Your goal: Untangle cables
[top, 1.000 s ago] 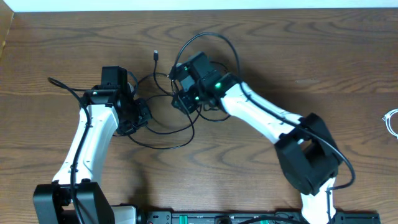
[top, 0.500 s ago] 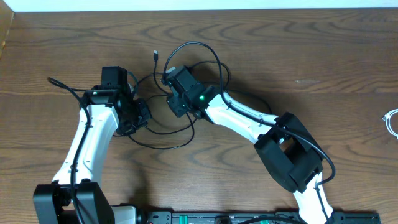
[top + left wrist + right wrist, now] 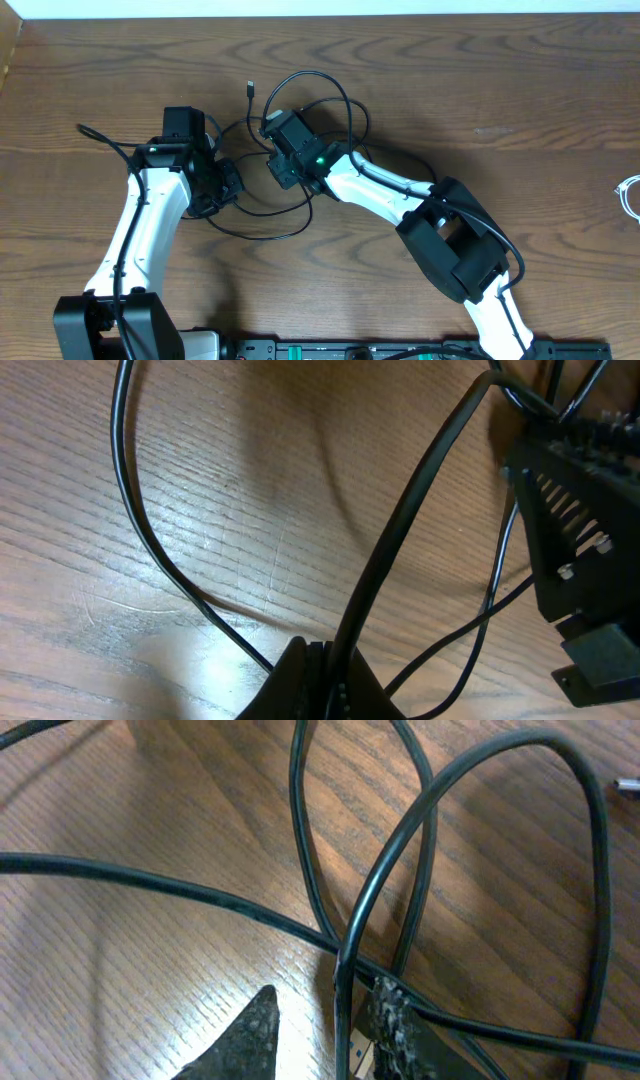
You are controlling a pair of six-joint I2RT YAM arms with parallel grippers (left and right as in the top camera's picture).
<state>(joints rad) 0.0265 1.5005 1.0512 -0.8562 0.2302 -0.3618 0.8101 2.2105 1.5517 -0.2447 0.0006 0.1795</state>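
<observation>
The long thin black cable (image 3: 325,85) lies in loops at the table's middle, with one small plug (image 3: 250,90) at the back. My left gripper (image 3: 228,187) is shut on a strand of it; in the left wrist view the jaws (image 3: 322,682) pinch the cable (image 3: 400,540). My right gripper (image 3: 281,163) is low over the crossing loops, just right of the left gripper. Its jaws (image 3: 325,1015) are open, with a strand of the cable (image 3: 350,950) running between the fingers. The white cable (image 3: 630,195) lies alone at the far right edge.
The right gripper's body (image 3: 585,550) shows close in the left wrist view. A thicker black arm cable (image 3: 100,140) trails left of the left arm. The table's far edge (image 3: 320,15) runs along the back.
My right arm has moved down, towards the table, and the big cable loop behind it has shifted left with it. The left arm has not moved.
</observation>
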